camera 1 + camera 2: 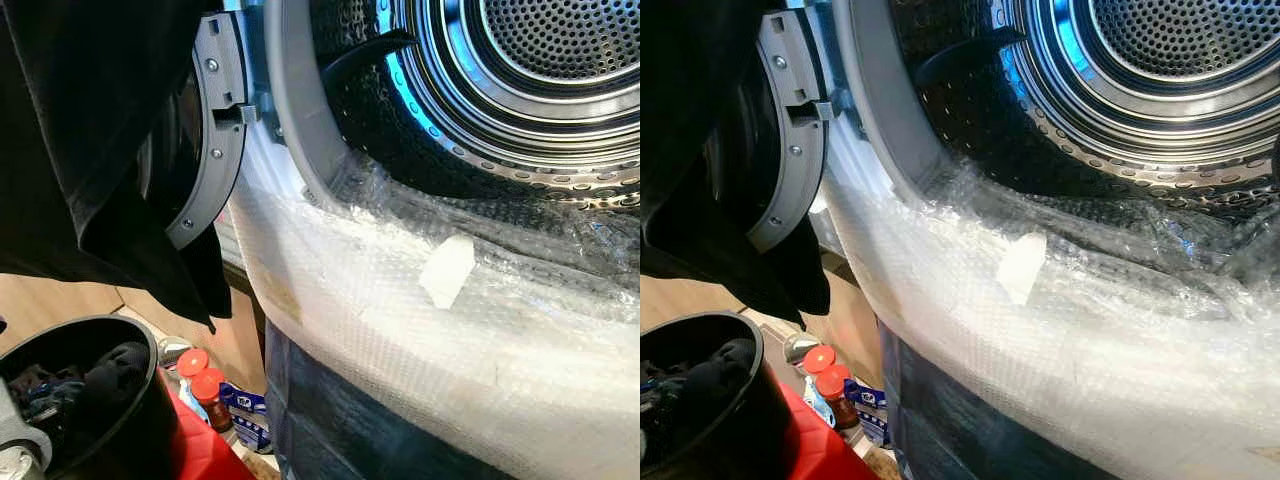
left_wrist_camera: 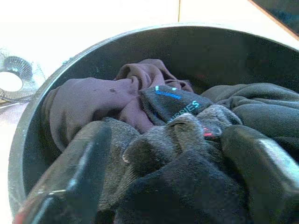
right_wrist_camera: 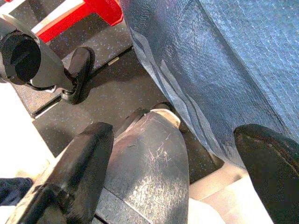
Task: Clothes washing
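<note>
Front-loading washing machine with its door point(image 1: 205, 130) swung open to the robot's left and the perforated drum point(image 1: 520, 90) exposed, the lower rim and front panel wrapped in bubble wrap point(image 1: 400, 320), presumably to guard the casing against knocks. A dark garment point(image 1: 90, 150) hangs high in front of the door, while the rest of the laundry lies heaped in a round black basket point(image 1: 150, 420) on a red stool just beside the machine, within easy reach of the opening. The left gripper point(image 2: 163, 168) is sunk into that heap with its jaws spread wide around a dark fleecy cloth point(image 2: 159, 154), apparently poised for a pick; the right gripper point(image 3: 173, 172) hangs low by the machine's wrapped front, jaws wide and holding nothing.
</note>
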Available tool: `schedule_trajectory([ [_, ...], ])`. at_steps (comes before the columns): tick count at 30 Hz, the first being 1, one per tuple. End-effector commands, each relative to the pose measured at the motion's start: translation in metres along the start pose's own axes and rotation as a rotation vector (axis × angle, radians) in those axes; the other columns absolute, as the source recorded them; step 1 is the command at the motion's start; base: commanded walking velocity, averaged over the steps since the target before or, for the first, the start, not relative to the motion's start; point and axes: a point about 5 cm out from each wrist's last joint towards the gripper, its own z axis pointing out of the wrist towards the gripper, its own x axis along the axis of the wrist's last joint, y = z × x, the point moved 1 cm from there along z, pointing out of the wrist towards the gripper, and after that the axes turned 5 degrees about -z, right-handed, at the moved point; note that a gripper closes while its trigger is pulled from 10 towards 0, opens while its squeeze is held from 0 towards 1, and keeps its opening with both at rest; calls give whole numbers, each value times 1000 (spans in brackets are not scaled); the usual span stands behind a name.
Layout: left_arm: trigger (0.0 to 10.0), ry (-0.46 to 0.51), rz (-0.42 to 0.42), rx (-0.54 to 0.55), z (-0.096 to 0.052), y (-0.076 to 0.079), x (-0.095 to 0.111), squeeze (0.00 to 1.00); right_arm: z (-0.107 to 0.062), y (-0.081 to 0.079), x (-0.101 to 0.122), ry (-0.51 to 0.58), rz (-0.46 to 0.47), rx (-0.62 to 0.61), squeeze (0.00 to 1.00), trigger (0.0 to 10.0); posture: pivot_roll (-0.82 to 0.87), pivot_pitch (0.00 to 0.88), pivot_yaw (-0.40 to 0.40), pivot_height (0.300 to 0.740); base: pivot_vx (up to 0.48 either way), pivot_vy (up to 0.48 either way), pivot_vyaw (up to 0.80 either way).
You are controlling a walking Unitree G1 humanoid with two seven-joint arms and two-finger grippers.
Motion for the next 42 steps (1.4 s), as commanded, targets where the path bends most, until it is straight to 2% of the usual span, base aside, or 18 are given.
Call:
schedule_trajectory([
  [1,0,19,-5,-15,-2,2,3,0,0,-4,-13,-42,3,21,0,10000,80,0,24,740,0,0,0],
  [15,0,30,46,-69,-5,10,5,0,0,-6,-11,-42,-4,22,0,10000,77,0,30,740,0,0,0],
  [22,0,5,127,-67,-5,7,1,0,0,-8,-13,-50,-17,31,0,10000,77,0,37,740,0,0,0],
  [23,0,-33,65,-26,-3,1,-4,0,0,-8,-13,-50,-17,31,0,10000,75,0,37,740,0,0,0],
  [24,0,-33,65,-26,-3,1,-4,0,0,-8,-13,-50,-17,31,0,10000,75,0,37,740,0,0,0],
  [26,0,-61,-1,11,-2,-4,-8,0,0,-7,-12,-47,-16,30,0,10000,73,0,37,740,0,0,0],
  [30,0,-55,0,38,0,-10,-7,0,0,-5,-11,-40,-8,26,0,10000,71,0,32,740,0,0,0],
  [36,0,-58,16,30,1,-6,-7,0,0,-5,-9,-37,-11,28,0,10000,79,0,33,740,0,0,0],
  [42,0,-70,17,51,-2,-10,-11,0,1,-10,-10,-37,-3,40,0,10000,76,0,33,740,0,0,0],
])
